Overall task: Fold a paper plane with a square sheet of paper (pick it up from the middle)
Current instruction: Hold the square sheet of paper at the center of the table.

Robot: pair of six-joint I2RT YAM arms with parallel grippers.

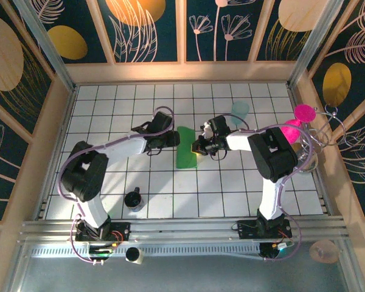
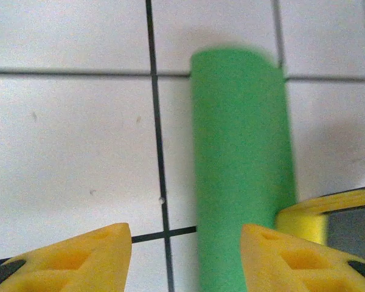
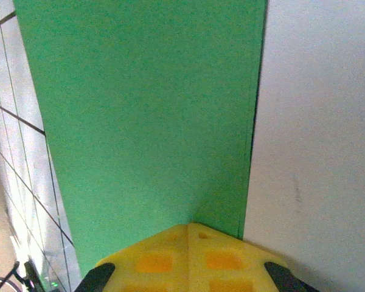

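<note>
A small dark cup [image 1: 134,199] stands on the white tiled surface [image 1: 109,115] near the front, well apart from the rest. Beyond it the left arm reaches toward the middle, and the left end effector [image 1: 174,143] sits just beside the left long edge of the green paper [image 1: 185,149]. In its wrist view its yellow fingers [image 2: 85,252] stand apart, open, with bare tile and a strip of the paper's edge showing in the gap; nothing is clamped between them.

The paper lies on the surface at the centre, folded into a narrow upright band about one tile wide, its long sides running away from the arms.

The right end effector [image 1: 198,147] meets the paper's right edge from the other side. Its fingertips [image 3: 188,246] are pressed together, closed, with their point against the paper's edge; whether any paper is pinched between them cannot be told.

Farther right and back, a pale teal cup [image 1: 240,109] stands alone.
</note>
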